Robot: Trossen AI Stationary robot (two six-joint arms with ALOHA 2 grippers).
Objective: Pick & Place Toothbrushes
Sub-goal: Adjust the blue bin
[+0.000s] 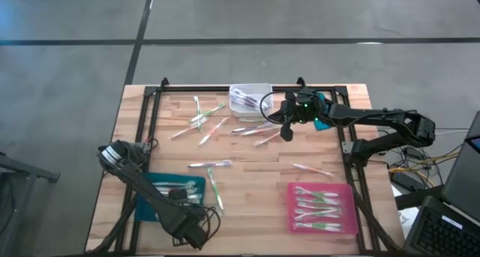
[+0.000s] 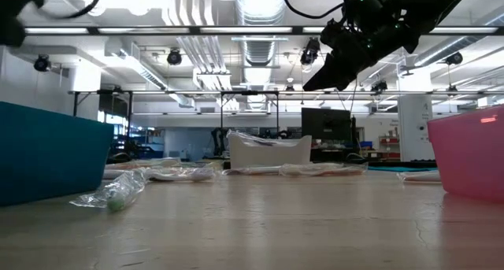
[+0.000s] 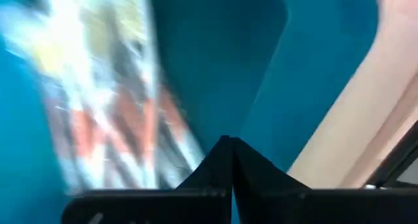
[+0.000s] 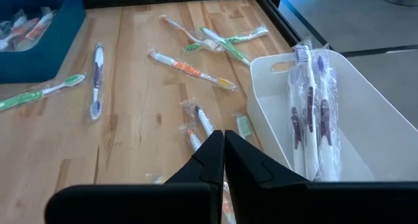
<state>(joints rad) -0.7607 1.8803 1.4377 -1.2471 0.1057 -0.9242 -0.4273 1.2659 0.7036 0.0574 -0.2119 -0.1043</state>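
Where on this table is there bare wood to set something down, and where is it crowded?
Bare wood shows between the teal tray and the pink tray, along the near edge, and at the table's far right corner. It is crowded below the white bin, where loose toothbrushes lie scattered and the right gripper hangs.

two robot arms (image 1: 375,126), one teal tray (image 1: 154,204), one pink tray (image 1: 349,219), one white bin (image 1: 259,90), dozens of toothbrushes (image 1: 210,164)
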